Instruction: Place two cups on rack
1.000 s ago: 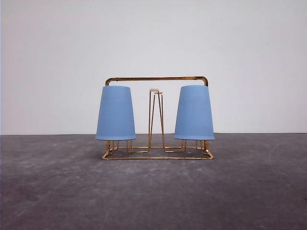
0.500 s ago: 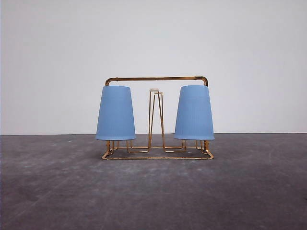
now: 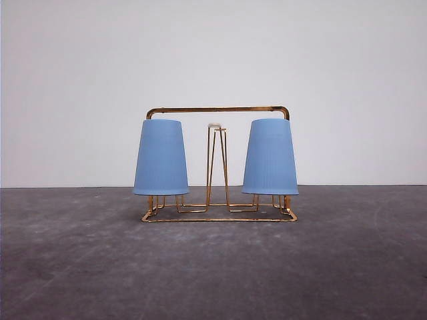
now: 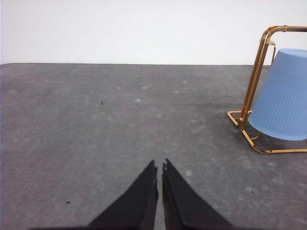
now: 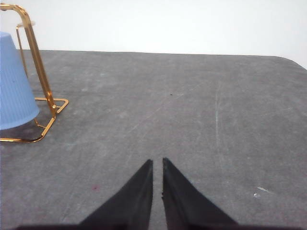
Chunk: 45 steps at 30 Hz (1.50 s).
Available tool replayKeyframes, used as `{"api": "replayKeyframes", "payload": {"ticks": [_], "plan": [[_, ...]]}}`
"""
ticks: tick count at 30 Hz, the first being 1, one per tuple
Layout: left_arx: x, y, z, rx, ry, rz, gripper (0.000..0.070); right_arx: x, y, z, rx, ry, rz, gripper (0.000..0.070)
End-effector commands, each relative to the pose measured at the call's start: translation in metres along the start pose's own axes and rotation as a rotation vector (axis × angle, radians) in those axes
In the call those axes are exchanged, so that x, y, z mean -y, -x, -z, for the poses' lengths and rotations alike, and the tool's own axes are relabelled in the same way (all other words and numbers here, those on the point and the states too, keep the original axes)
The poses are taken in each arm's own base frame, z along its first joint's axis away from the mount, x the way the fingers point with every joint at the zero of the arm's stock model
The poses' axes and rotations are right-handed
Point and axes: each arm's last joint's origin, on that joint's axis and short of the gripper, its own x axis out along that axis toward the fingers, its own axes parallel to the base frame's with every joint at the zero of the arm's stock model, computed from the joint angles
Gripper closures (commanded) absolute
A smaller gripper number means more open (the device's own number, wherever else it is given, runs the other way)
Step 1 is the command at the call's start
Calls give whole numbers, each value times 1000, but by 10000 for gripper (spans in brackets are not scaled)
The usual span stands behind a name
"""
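Observation:
The gold wire rack [image 3: 218,110] stands mid-table in the front view. Two light-blue ribbed cups hang upside down over its prongs: one on the left [image 3: 161,158], one on the right [image 3: 269,157]. A bare prong [image 3: 216,163] rises between them. In the left wrist view my left gripper [image 4: 159,168] is shut with nothing in it, well away from the rack [image 4: 256,72] and its cup [image 4: 282,96]. My right gripper [image 5: 157,164] is likewise shut and empty over bare table, with the rack [image 5: 37,62] and a cup [image 5: 14,86] off to one side.
The dark grey table [image 3: 213,267] stretches wide around the rack. A plain white wall [image 3: 213,53] runs along behind it. In the right wrist view the table's far edge [image 5: 288,57] shows.

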Motion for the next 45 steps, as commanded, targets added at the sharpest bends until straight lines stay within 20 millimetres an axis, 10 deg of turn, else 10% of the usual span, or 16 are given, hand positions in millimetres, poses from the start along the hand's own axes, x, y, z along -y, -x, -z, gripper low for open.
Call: {"api": "replayKeyframes", "payload": {"ticks": [1, 45], "plan": [[0, -1, 3, -1, 8, -4, 700, 0, 0, 0, 8, -6, 4, 665], [0, -1, 3, -1, 8, -4, 700, 0, 0, 0, 9, -6, 4, 665]]}}
